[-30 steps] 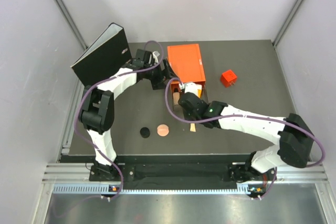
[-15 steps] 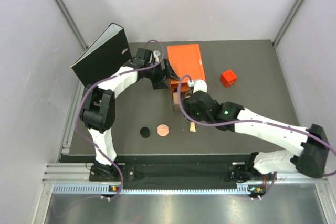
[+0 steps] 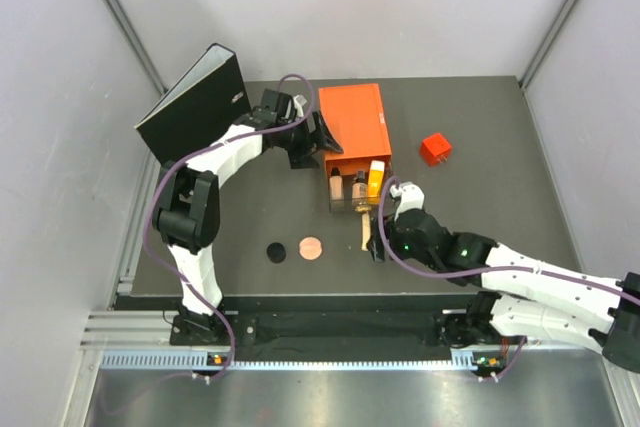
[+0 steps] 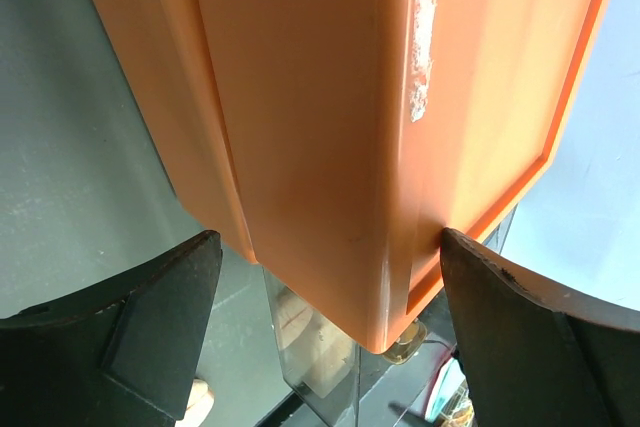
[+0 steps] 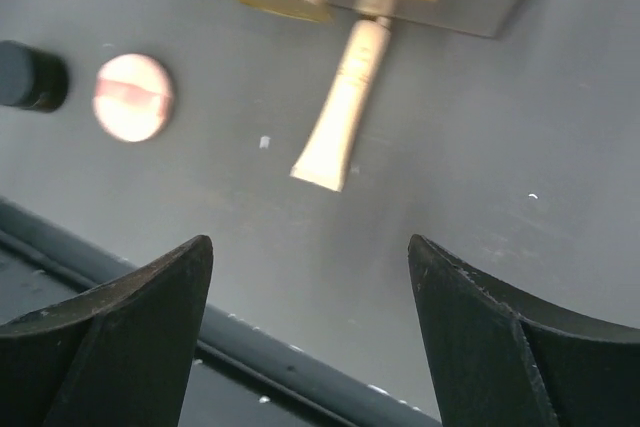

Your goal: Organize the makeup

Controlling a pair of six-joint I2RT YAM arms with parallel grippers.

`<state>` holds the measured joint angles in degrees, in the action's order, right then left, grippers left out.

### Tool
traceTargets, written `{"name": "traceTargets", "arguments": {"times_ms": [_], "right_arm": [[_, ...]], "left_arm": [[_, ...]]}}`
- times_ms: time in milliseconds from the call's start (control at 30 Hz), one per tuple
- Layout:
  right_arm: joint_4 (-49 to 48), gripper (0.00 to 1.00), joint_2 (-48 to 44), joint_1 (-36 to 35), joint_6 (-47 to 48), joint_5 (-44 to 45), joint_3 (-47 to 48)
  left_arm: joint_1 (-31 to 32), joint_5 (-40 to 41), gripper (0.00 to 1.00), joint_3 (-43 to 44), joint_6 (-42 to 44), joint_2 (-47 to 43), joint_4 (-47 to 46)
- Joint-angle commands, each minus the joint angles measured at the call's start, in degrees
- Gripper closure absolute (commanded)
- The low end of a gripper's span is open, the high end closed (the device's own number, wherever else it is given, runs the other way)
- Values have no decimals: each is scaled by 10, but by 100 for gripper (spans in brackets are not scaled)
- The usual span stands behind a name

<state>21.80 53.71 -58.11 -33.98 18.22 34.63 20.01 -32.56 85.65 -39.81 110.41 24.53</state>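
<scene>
**Left gripper holds the orange box; right gripper hangs open over a loose beige tube**

Seen from above, a black binder (image 3: pixel 190 102) stands open at the far left of the dark table (image 3: pixel 250 207), behind the left arm. The left gripper (image 4: pixel 325 247) reaches rightward to the near left corner of the orange box (image 3: pixel 355 119). In its wrist view the two dark fingers press against opposite sides of that corner, clamped on the box.

Nearer the arm bases, well apart from the left gripper, two pieces of makeup lie flat side by side. They are a black disc (image 3: pixel 276 252) and, just to its right, a pinkish-copper disc (image 3: pixel 311 247). From the right gripper (image 5: pixel 307 257) both sit ahead and off to the left.

A clear holder (image 3: pixel 343 205) sits against the near end of the orange box, just below the left gripper's fingers. A tan bottle (image 3: pixel 358 190) and an orange-yellow tube (image 3: pixel 376 179) stand inside it. A second bottle stands between them.

The slim beige tube (image 5: pixel 342 112) lies on the table directly ahead of the right gripper. Its narrow end reaches the holder's near edge and its flat wide end points back toward the fingers. The right gripper's fingers are spread wide with nothing between them, and they do not touch the tube.

A small red cube (image 3: pixel 435 148) rests to the right of the orange box, well apart from both grippers.
</scene>
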Motion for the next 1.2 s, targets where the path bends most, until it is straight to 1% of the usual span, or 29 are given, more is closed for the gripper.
{"name": "traceTargets", "arguments": {"times_ms": [0,67,133,233,333,367,467,567,600,667,700,867,900,967,1000,1100,1133,1167], "right_arm": [[-68,23,-35,-12,-21,85,-29],[-93,23,-39,-15,-25,98,-50],[-141,24,-34,-15,-27,110,-64],[-202,25,-1,-20,-29,119,-85],[-265,26,60,-31,-28,118,-100],[-272,26,96,-34,-24,120,-98],[-292,26,153,-52,-23,134,-86],[-296,27,190,-63,-45,154,-76],[-296,30,199,-68,-50,163,-71],[-288,31,227,-69,-54,170,-55],[-283,33,238,-75,-58,185,-47],[-273,35,313,-89,-72,231,0],[-273,37,324,-91,-76,240,6],[-272,49,358,-93,-82,244,25],[-266,64,371,-94,-86,248,32],[-227,76,411,-99,-108,256,64],[-220,78,417,-101,-111,257,75],[-202,82,424,-104,-111,257,78]], "left_arm": [[2,68,7,-11,33,5,57],[2,72,7,-17,34,0,53],[2,71,7,-24,35,-3,44],[2,70,7,-33,29,-6,33],[2,73,7,-32,29,-1,34],[2,74,7,-30,29,3,35],[2,65,7,-32,29,7,24],[2,58,7,-43,25,6,13],[2,59,7,-49,25,4,12],[2,56,7,-57,25,2,7],[2,52,7,-63,25,2,5],[1,43,7,-65,34,5,3],[1,43,7,-65,36,7,4],[1,39,7,-63,40,8,5],[1,38,7,-62,41,8,7],[1,38,7,-54,49,9,19],[0,37,7,-52,52,9,21],[0,38,7,-48,54,11,24]]}}
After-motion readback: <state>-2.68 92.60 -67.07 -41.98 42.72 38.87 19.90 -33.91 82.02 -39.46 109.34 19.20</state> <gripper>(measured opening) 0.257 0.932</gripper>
